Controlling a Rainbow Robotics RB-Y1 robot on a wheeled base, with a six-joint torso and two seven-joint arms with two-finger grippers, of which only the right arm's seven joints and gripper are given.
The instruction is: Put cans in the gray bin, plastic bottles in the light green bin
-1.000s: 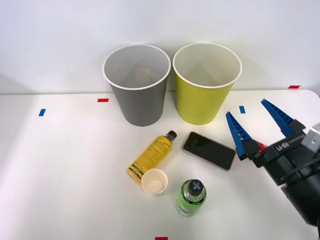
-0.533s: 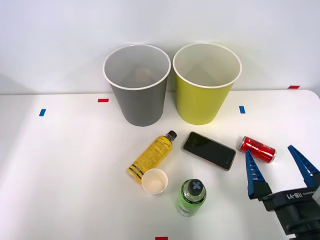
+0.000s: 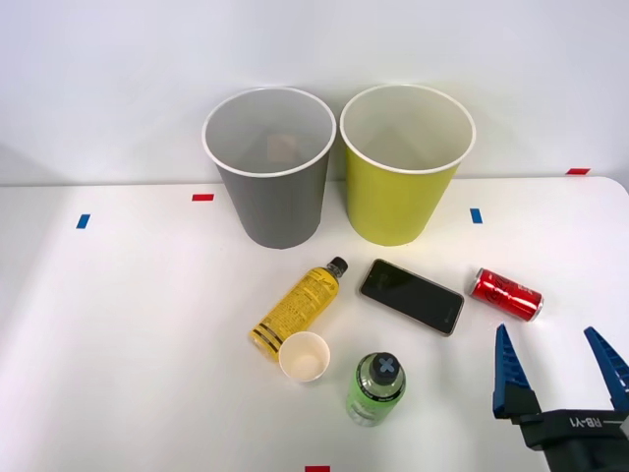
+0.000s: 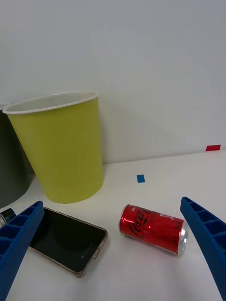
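A red can (image 3: pixel 506 294) (image 4: pixel 153 229) lies on its side at the table's right. My right gripper (image 3: pixel 547 334) (image 4: pixel 112 202) is open just in front of it, nearer the table's front edge, holding nothing. The slim yellow bottle (image 3: pixel 300 307) lies on its side at mid-table. A stout green bottle (image 3: pixel 375 386) stands upright nearer the front. At the back stand the gray bin (image 3: pixel 270 187) (image 4: pixel 12 164) and, to its right, the light green bin (image 3: pixel 403 192) (image 4: pixel 61 150). Something small and pale shows inside the gray bin; I cannot tell what it is.
A black phone (image 3: pixel 411 295) (image 4: pixel 66 240) lies flat between the yellow bottle and the red can. A cream paper cup (image 3: pixel 303 356) stands touching the yellow bottle's base. Small red and blue tape marks dot the white table (image 3: pixel 128 324).
My right gripper has drawn back toward the table's front edge, staying open. The red can it hid a second ago now shows lying on the table.
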